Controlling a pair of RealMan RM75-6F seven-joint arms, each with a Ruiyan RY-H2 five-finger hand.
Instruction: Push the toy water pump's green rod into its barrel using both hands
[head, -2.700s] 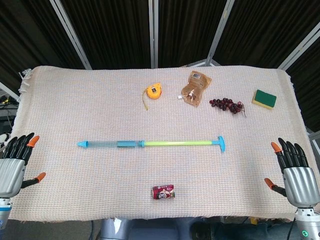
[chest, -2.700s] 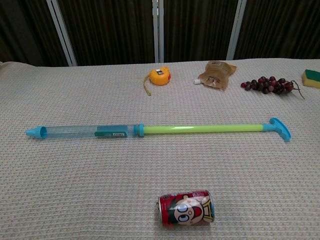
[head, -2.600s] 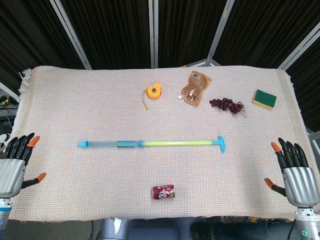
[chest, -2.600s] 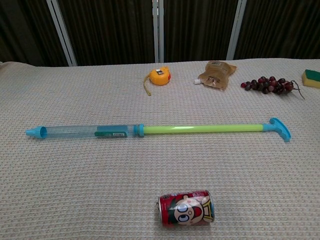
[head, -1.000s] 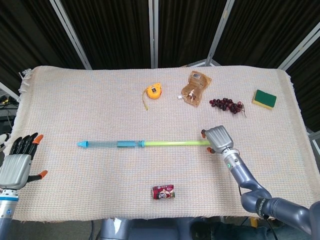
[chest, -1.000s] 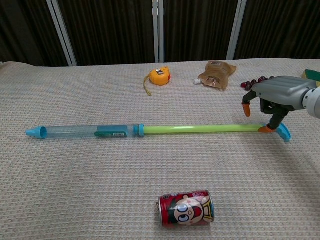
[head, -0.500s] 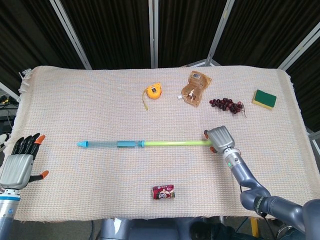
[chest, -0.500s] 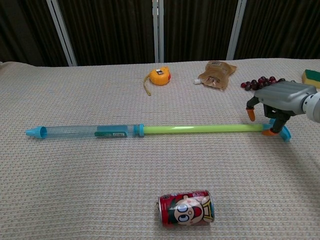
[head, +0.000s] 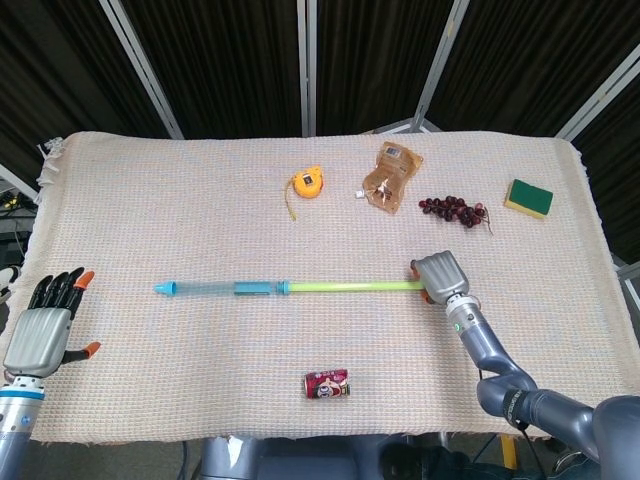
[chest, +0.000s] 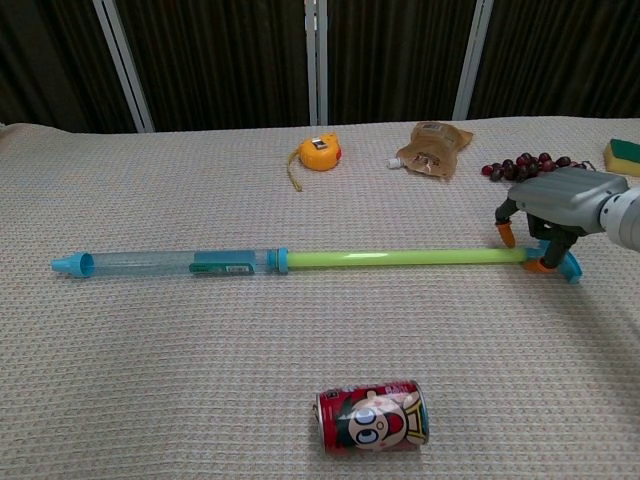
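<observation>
Right hand clenched over blue T-handle of green plastic rod, clear blue barrel on cloth-covered bench, left hand released, fingers spread

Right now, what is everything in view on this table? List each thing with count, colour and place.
Toy water pump: one, clear blue barrel, green rod still drawn out, table centre.
Tape measure: one, orange, far centre.
Drink pouch: one, brown, far, beside the tape measure.
Grapes: one dark bunch, far right.
Sponge: one, green and yellow, far right corner.
Can: one, red, lying at near edge.
Woven cloth: one, beige, covers table.
Right hand: over the pump's handle end.
Left hand: near left edge, holding nothing.
</observation>
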